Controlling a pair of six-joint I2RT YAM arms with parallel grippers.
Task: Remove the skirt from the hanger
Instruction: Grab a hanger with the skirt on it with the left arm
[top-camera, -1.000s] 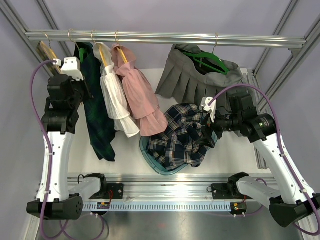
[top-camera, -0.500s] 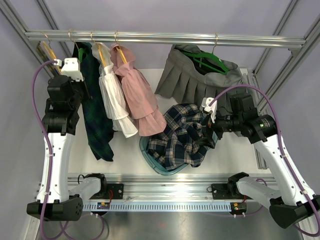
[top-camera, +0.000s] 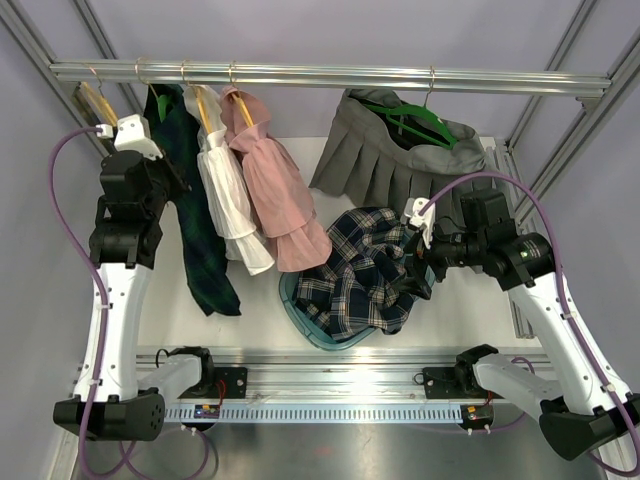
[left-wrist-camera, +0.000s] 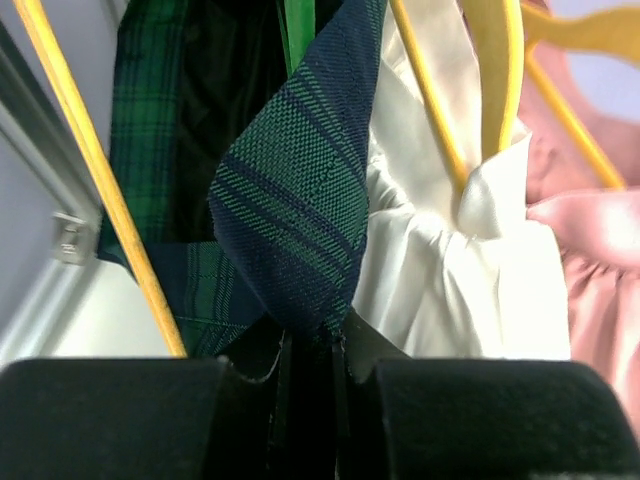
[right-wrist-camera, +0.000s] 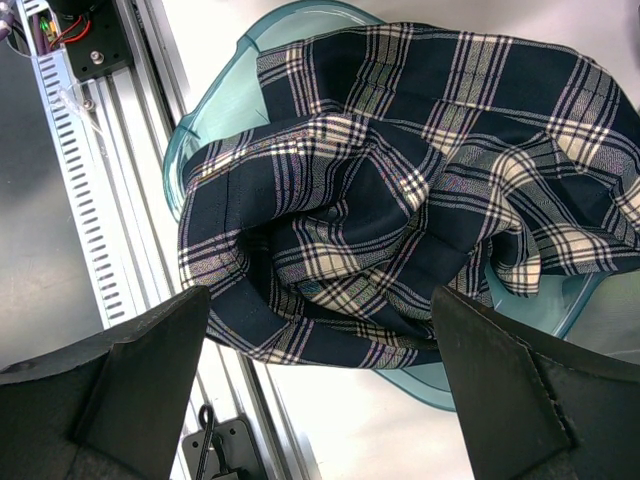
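Clothes rail (top-camera: 330, 75), left tool (left-wrist-camera: 310, 345) pinching green skirt (left-wrist-camera: 290, 220) — right tool (right-wrist-camera: 320, 330) splayed.

Left arm (top-camera: 112, 320) and right arm (top-camera: 565, 330), white links, black joints, purple cable (top-camera: 58, 190) looping from each wrist, black bases (top-camera: 195, 372) bolted on the rail (top-camera: 330, 385), right gripper (right-wrist-camera: 320, 300) with blunt black fingers (right-wrist-camera: 130, 390).

The flat white table top (top-camera: 258, 320) has one thing sitting right on it: a round blue-green plastic tub (top-camera: 292, 303). The tub is just under the right gripper (right-wrist-camera: 320, 295), near the table's front edge.
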